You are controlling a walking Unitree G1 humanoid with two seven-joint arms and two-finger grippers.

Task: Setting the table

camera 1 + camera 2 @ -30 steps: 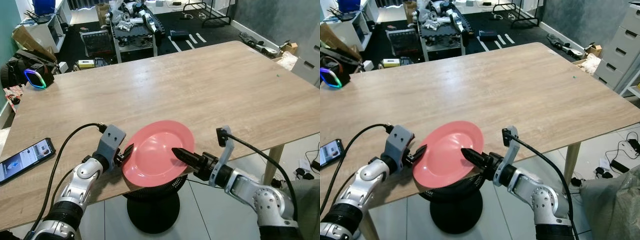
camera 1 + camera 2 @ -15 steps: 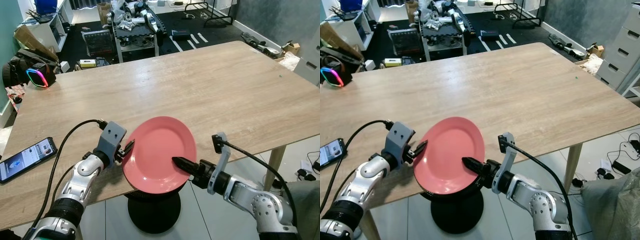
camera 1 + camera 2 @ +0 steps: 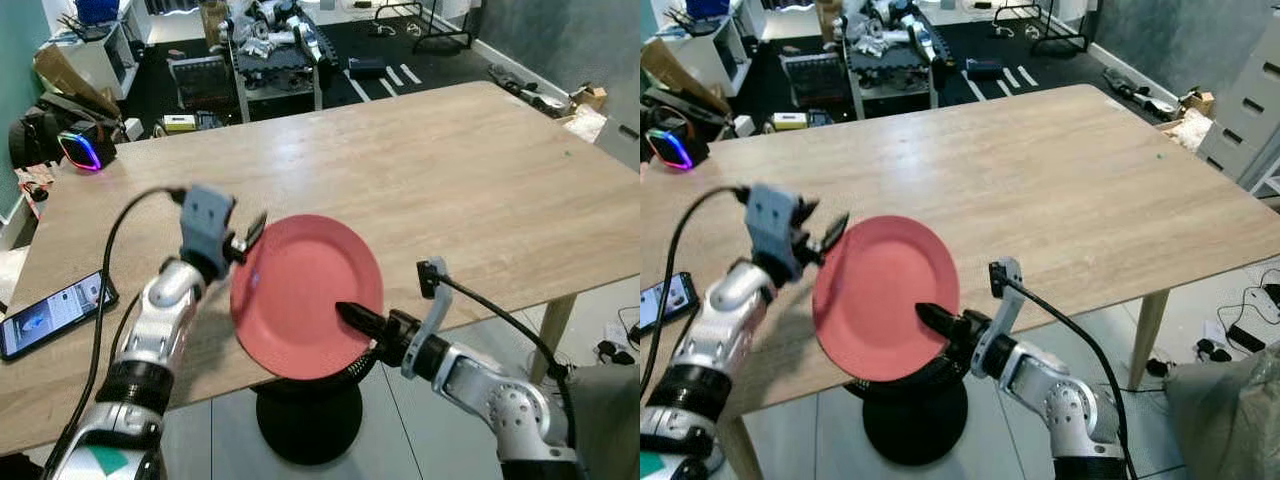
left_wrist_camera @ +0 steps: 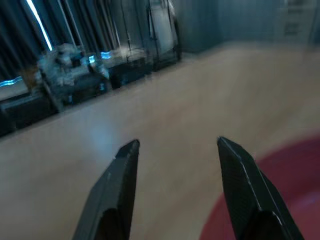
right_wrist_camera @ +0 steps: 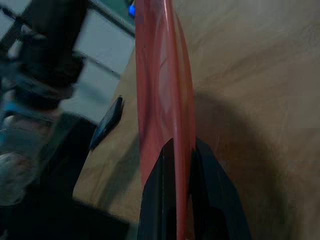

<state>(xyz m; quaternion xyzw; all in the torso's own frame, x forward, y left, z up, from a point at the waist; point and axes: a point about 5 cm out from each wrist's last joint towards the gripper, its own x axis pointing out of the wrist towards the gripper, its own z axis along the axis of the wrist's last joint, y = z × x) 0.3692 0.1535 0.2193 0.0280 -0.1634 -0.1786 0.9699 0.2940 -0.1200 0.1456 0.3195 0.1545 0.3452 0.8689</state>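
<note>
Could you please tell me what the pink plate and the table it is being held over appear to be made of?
The pink plate, pinched at its rim by the right end effector, looks like plastic or melamine: uniform colour, thin edge, soft satin sheen. Glazed ceramic cannot be ruled out. The table looks like light wood-grain laminate or veneer, matte, with streaky printed-looking grain; solid wood is possible.

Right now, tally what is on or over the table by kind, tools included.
Pink plate: 1
Phone: 1
Robot tools: 2, the left tool open, the right tool shut on the plate
Black device with a light ring: 1
Total: 5
</note>
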